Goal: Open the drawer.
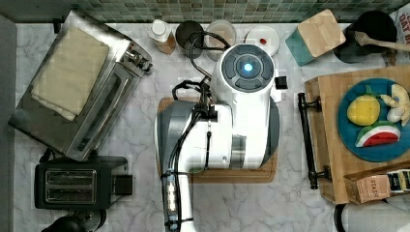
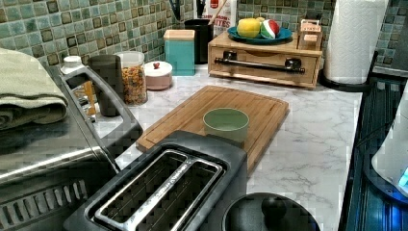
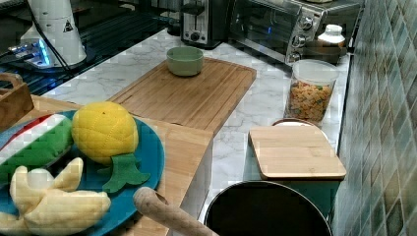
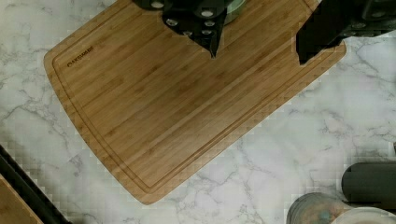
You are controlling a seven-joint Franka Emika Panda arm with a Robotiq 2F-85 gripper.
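Observation:
The drawer [image 2: 263,58] is a light-brown wooden unit against the tiled wall, and its front sits flush, shut. A long black bar handle [image 2: 260,64] runs across that front. In the top view the drawer [image 1: 329,145] lies at the top view's right, with the handle [image 1: 306,140] facing the arm [image 1: 241,96]. My gripper [image 4: 258,58] hangs open above the cutting board [image 4: 154,107], with nothing between its fingers [image 4: 212,46]. A black bar [image 4: 28,191], apparently the handle, crosses a corner of the wrist view, well apart from the gripper.
A green bowl [image 2: 226,123] sits on the cutting board [image 2: 250,108]. A blue plate of toy fruit [image 1: 372,121] rests on the drawer unit. A toaster oven [image 1: 77,87] and toaster [image 1: 77,183] stand at the top view's left. Jars and a teal canister [image 1: 316,36] line the wall.

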